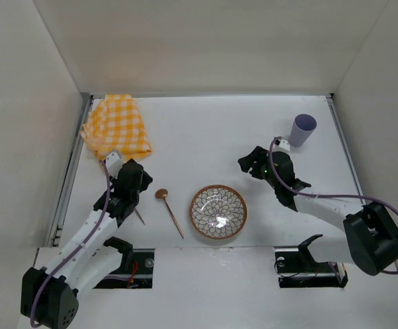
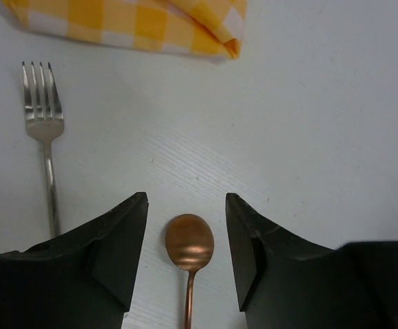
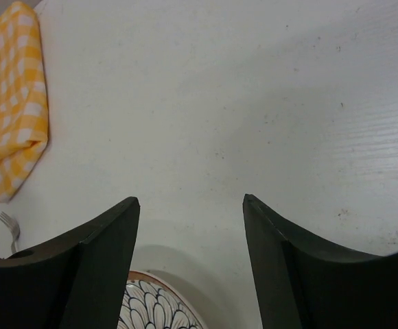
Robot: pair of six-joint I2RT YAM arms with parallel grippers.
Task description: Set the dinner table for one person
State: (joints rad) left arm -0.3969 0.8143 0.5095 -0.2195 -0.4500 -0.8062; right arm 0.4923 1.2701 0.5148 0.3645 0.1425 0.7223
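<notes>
Your left tool (image 2: 186,205) is open, jaws wide, nothing clamped. It sits over the near-left part of the desk (image 1: 213,130). In its wrist view the bowl of the copper spoon (image 2: 189,241) shows in the gap between the fingers, lying flat on the white surface; can't tell how high the tool is above it. The fork (image 2: 42,113) lies on the desk left of that gap, tines toward the yellow checked cloth (image 2: 137,24), which is bunched at the far-left corner. Your right tool (image 3: 191,202) is also open and empty, over bare desk right of centre. The patterned plate (image 1: 217,212) is at the near edge in the middle; only part of it shows low in the right wrist view, below the gap. The spoon lies just left of the plate, not touching. The purple cup (image 1: 302,129) stands upright far right, beyond the right tool and apart from it.
</notes>
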